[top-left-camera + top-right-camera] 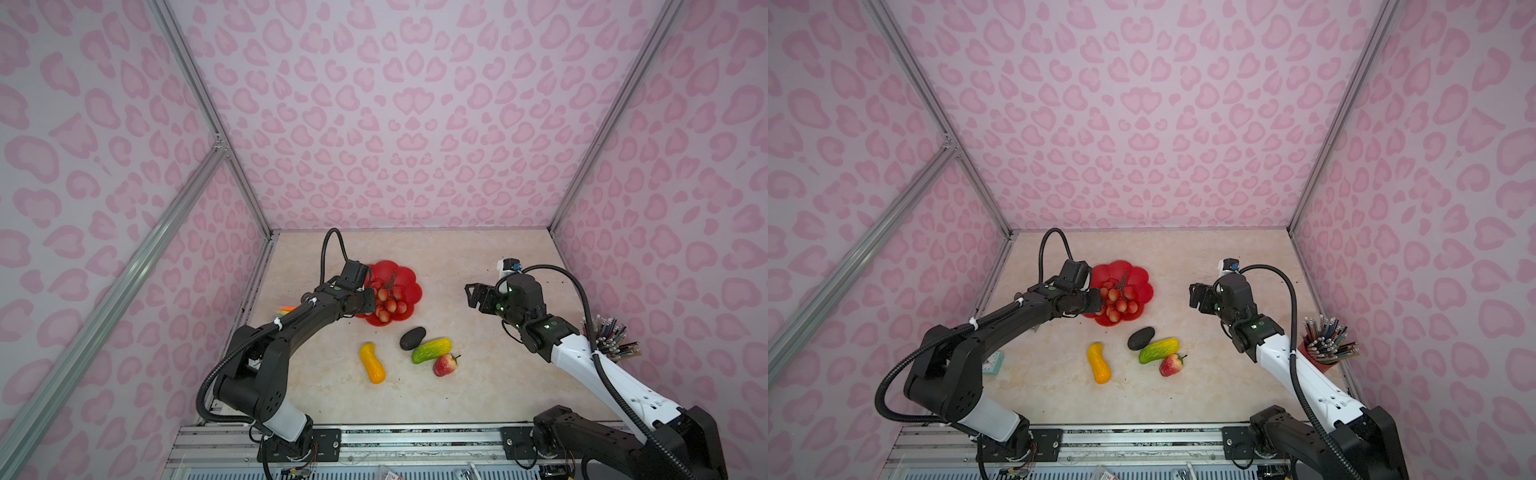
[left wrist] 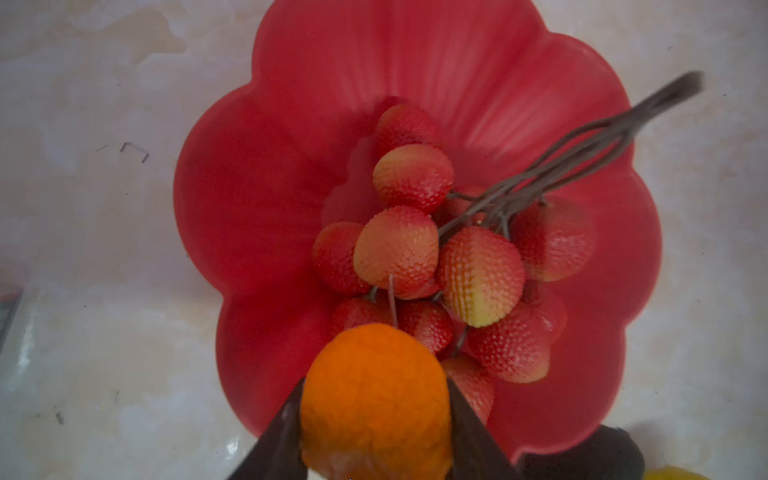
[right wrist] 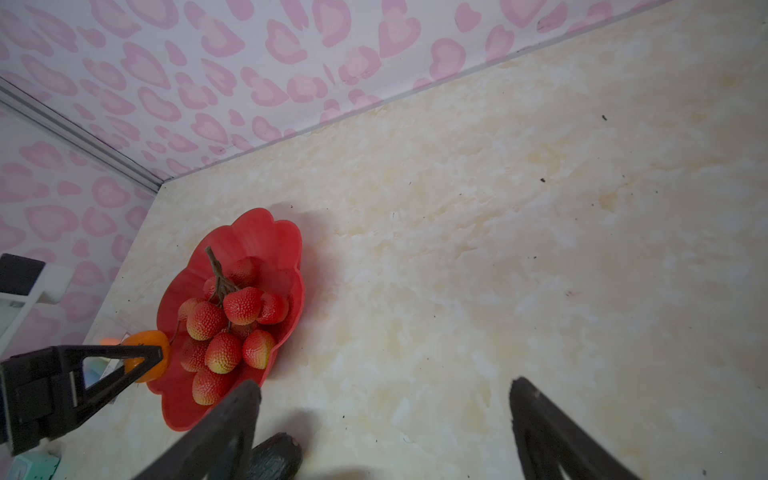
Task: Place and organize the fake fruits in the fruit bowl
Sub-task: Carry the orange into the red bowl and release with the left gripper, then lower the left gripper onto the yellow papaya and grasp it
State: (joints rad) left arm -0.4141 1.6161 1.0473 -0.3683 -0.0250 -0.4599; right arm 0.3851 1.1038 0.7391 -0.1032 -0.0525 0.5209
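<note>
Gripping check: orange [image 2: 374, 415] clamped between jaws of left tool [image 2: 376, 384], held over edge of fruit bowl [image 2: 266, 199] | lychee bunch [image 2: 478, 274] heaped at bowl centre | right tool [image 3: 384, 388] spread wide, empty | risk: if released here, orange could be deflected by bunch and rolled over rim onto bench [image 1: 478, 374].

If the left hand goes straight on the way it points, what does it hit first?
Probably the lychee bunch in the red bowl, with the held orange touching it first; depth is unclear.
</note>
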